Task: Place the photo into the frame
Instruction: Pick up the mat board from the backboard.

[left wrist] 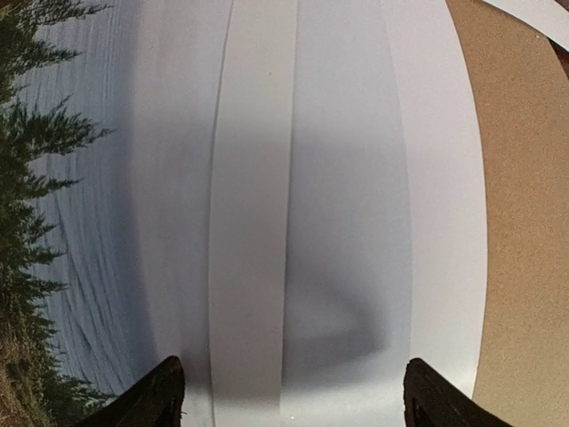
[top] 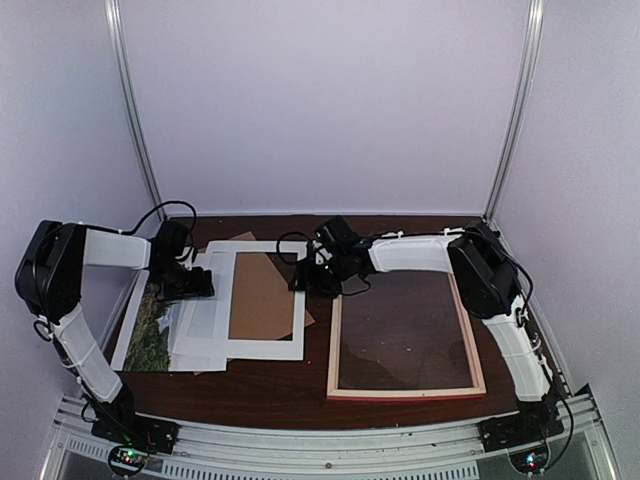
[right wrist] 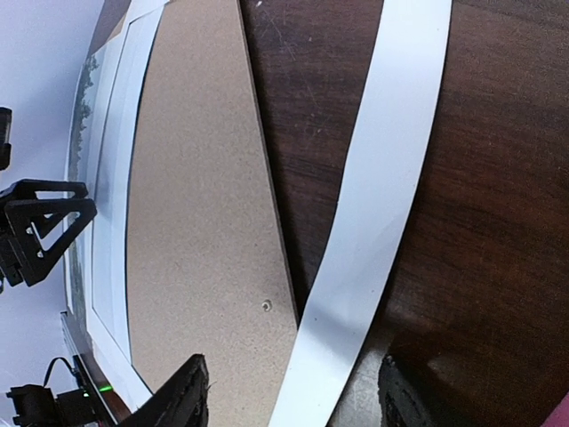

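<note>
Scene: I am looking down on a dark wooden table (top: 280,385) with both arms reaching inward over a loose spread of framing parts.
Photo: the photo (top: 148,335) lies face up at the left of the table. Its right part is tucked under a white mat (top: 270,346), so only a strip of trees and pale sky shows.
Photo direction: the visible strip runs from the near edge toward the back, leaning slightly right, with the trees along its outer left side. I cannot tell the full long axis because the rest is covered.
Frame: the frame (top: 405,393) lies flat at the right, pale wood side up, well apart from the photo. I judge it is turned that way so the print can drop in from behind.
Backing board: a brown board (top: 265,295) shows through the mat's window.
Left gripper: the left gripper (top: 195,285) hovers low over the mat's edge beside the photo. Its fingers (left wrist: 164,396) are spread wide and hold nothing.
Right gripper: the right gripper (top: 312,275) hangs above the mat's right rail, between mat and frame. Its jaws are likewise parted and empty.
Why so placed: I judge both arms are positioned to clear the mat, since the print cannot be lifted while it is pinned.
</note>
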Controlling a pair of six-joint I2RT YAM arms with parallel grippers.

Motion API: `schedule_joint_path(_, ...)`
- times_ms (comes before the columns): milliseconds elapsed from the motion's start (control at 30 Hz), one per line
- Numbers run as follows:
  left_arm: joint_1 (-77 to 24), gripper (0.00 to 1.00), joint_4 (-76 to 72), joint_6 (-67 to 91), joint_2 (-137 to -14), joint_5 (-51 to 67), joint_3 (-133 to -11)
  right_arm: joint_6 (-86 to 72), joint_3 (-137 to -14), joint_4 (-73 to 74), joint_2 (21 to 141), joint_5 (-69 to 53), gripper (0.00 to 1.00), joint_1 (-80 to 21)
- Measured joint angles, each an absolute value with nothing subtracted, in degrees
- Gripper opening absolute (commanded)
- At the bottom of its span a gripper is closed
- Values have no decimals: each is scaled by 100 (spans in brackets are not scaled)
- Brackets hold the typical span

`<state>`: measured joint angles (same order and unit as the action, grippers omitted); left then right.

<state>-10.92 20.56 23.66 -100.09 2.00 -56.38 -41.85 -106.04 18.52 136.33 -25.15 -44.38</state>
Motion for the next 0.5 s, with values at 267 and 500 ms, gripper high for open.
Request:
schedule_joint_path(267,-1081,82,1426,2462,-9717,425,-5133,-4875,-10158,1096,13557,-2867,57,-4440)
schedule_joint_path(500,-1048,79,1223,2543,-9651,539,-4987,-5293,-9972,714,13544,-3006,53,-4438)
